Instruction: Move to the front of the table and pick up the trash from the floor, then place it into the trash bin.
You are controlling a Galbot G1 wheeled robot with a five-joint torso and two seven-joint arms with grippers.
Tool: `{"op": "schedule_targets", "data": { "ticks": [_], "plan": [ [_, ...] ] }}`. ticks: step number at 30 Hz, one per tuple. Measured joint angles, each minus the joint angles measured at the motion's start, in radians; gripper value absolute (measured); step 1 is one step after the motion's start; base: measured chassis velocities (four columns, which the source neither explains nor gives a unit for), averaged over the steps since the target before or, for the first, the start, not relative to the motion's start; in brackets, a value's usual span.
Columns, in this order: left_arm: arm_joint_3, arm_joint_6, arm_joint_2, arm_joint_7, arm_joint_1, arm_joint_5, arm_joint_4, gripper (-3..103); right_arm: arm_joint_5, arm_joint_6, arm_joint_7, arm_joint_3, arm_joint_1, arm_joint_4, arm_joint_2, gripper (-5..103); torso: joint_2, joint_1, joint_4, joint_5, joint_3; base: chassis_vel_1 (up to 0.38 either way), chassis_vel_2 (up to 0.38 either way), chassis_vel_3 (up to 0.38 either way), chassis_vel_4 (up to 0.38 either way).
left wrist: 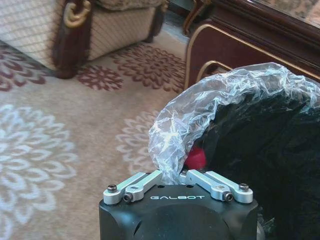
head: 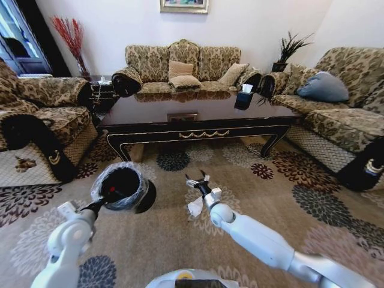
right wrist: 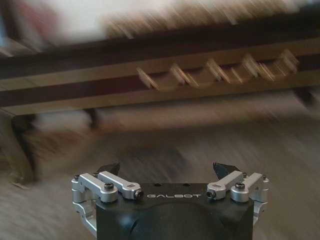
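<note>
Plastic, right under your left wrist: what is that?
– The clear bag folded over the rim of the bin (head: 135, 179). My left gripper (left wrist: 172, 175) is pinched tight on that bagged rim, down at my 10 to 11 o'clock, and the mouth tips up toward me.

– Anything inside?
– A small red bit (left wrist: 195, 158) sits just within the rim, against the black wall, right past my fingers.

– And your right hand?
– My right gripper (head: 195, 179) hangs low over the carpet (head: 258, 198) at my 12 o'clock, jaws spread wide, nothing between them. A white bit lies just under that wrist. Litter or part of my own arm? I cannot tell.

– So what does the next move turn on?
– The bin lies near, at the right gripper's 9 o'clock, with its opening on that side. Anything the right hand lifts would only have to travel sideways. I judge the right arm is the one to pick, since the left is taken up.

– Beyond that?
– The table (head: 198, 111) spans 11 to 1 o'clock, long side across my view.
</note>
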Motion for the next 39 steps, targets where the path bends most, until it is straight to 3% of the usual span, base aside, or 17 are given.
{"op": "schedule_targets", "data": {
  "ticks": [2, 4, 6, 16, 23, 31, 39],
  "plan": [
    [-0.034, 0.001, 0.003, -0.003, 0.008, -0.031, -0.012, 2, 0.083, -0.066, 0.089, 0.019, -0.009, -0.052, 0.076, 100, 0.0, 0.0, 0.0002, 0.0002, 0.0, 0.0, 0.0, 0.0, 0.0],
    [-0.042, 0.001, 0.003, -0.004, 0.009, -0.041, -0.014, 2, 0.099, -0.078, 0.112, 0.022, -0.011, -0.066, 0.097, 100, 0.0, 0.0, 0.0003, 0.0003, 0.0, 0.0, 0.0, 0.0, 0.0],
    [-0.07, 0.006, 0.004, -0.024, 0.006, -0.088, -0.027, 2, 0.135, -0.111, 0.182, 0.025, -0.015, -0.131, 0.167, 100, 0.0, 0.0, 0.0006, 0.0004, 0.0, 0.0, 0.0, 0.0, 0.0],
    [-0.129, 0.019, -0.005, -0.077, -0.005, -0.149, -0.072, 2, 0.212, -0.19, 0.264, 0.05, -0.057, -0.245, 0.26, 100, 0.0, 0.0, 0.0003, 0.0002, 0.0, 0.0, 0.0, 0.0, 0.0],
    [-0.131, 0.024, -0.01, -0.094, -0.018, -0.156, -0.101, 2, 0.206, -0.205, 0.257, 0.053, -0.079, -0.3, 0.289, 100, 0.0, 0.0, 0.0001, 0.0005, 0.0, 0.0, 0.0, 0.0, 0.0],
    [-0.106, 0.028, -0.036, -0.096, -0.008, -0.135, -0.127, 2, 0.168, -0.183, 0.159, 0.07, -0.064, -0.459, 0.33, 100, 0.0, 0.0, 0.0001, 0.0004, 0.0, 0.0, 0.0, 0.0, 0.0],
    [-0.105, 0.029, -0.029, -0.094, -0.007, -0.129, -0.115, 2, 0.146, -0.159, 0.103, 0.074, -0.041, -0.513, 0.35, 100, 0.0, 0.0, 0.0003, 0.0004, 0.0, 0.0, 0.0, 0.0, 0.0]
  ]
}}
